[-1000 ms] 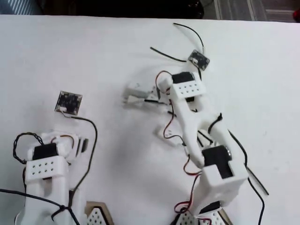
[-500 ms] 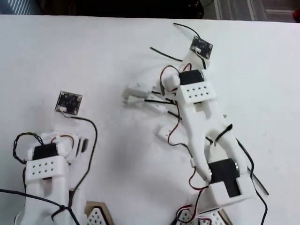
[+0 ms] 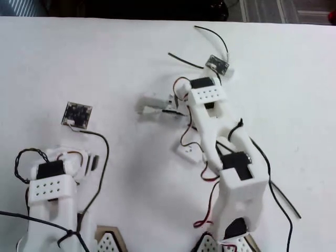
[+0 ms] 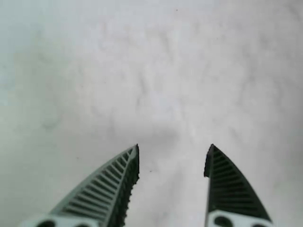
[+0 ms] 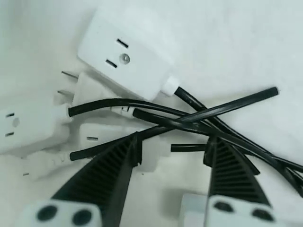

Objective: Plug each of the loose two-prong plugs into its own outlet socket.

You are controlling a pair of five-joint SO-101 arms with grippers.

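Note:
In the right wrist view a white outlet socket [image 5: 127, 49] lies face up with a black cord [image 5: 222, 111] running off it. Beside it a white two-prong plug [image 5: 87, 87] lies loose, its prongs apart from any socket. A second socket [image 5: 21, 124] sits at the edge, and another white outlet socket [image 5: 102, 137] lies under crossed cords. My right gripper [image 5: 173, 153] hangs open just above these cords, holding nothing. From above, the white cluster [image 3: 153, 105] lies beside the right arm's wrist [image 3: 207, 94]. My left gripper [image 4: 173, 161] is open over bare table.
A small white outlet socket [image 3: 189, 152] lies beside the right arm's forearm. Black cords [image 3: 184, 60] trail toward the table's far side. The left arm [image 3: 50, 189] sits at the near left, with its camera board [image 3: 79, 114] and cable in front of it.
The right arm's wrist swung away to the right and farther back, then returned left toward the white cluster. The left arm has stayed still.

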